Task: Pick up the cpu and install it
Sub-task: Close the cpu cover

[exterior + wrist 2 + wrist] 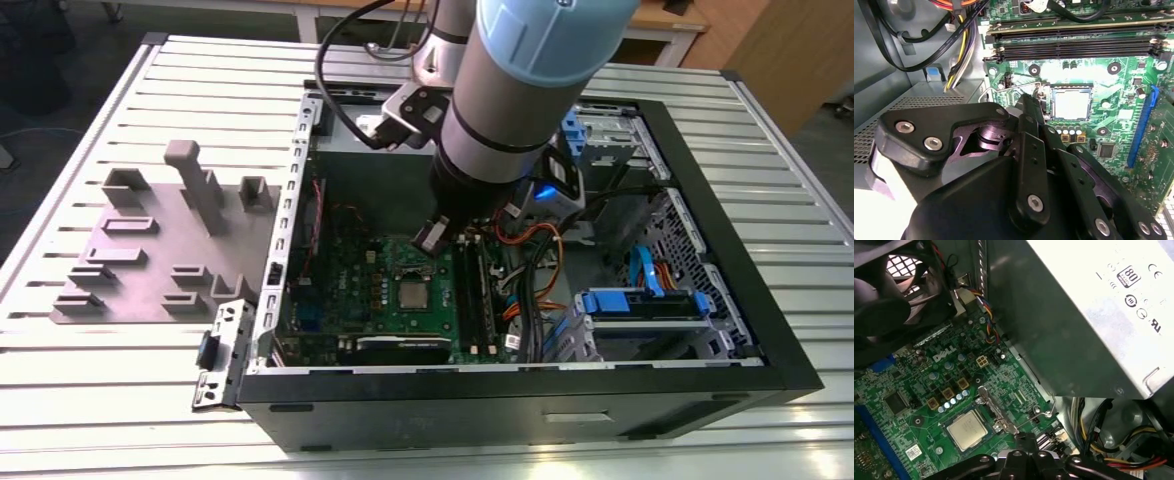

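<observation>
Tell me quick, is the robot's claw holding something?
Gripper: shut, holding nothing; the cpu sits in its socket on the motherboard.

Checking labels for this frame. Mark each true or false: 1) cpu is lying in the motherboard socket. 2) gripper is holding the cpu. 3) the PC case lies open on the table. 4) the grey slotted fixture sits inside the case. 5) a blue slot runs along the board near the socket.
1) True: the cpu lies flat in the socket on the motherboard.
2) False: the gripper is beside the socket, and the cpu is apart from it.
3) True: the case lies open on the table.
4) False: the grey fixture sits on the table, outside the case.
5) True: the blue slot.
</observation>
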{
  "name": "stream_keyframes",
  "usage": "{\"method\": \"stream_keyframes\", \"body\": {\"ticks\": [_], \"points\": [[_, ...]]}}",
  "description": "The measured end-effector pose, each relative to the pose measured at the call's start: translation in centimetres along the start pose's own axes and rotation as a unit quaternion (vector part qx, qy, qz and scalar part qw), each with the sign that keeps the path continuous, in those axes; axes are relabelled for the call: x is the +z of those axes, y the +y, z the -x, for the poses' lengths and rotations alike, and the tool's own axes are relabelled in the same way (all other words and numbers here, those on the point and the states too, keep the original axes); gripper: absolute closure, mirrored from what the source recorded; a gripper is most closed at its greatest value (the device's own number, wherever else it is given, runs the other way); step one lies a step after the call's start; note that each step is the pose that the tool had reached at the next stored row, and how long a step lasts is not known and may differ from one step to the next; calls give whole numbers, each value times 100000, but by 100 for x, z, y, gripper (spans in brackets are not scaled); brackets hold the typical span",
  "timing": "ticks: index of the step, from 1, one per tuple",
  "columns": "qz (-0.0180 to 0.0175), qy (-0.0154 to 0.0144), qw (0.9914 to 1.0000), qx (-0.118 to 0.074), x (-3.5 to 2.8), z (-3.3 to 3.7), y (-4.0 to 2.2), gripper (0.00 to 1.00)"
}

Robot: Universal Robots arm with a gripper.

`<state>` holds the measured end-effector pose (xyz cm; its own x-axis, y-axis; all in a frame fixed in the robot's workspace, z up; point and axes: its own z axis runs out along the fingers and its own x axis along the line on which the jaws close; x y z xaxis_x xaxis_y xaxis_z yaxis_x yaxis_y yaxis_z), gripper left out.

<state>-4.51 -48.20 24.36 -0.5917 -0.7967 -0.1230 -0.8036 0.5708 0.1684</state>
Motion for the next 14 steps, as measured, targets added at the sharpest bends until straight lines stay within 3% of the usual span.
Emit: {"method": "stream_keyframes", "body": {"ticks": [14], "points": [[-22,30,100000,2,-19,-75,-54,89]]}}
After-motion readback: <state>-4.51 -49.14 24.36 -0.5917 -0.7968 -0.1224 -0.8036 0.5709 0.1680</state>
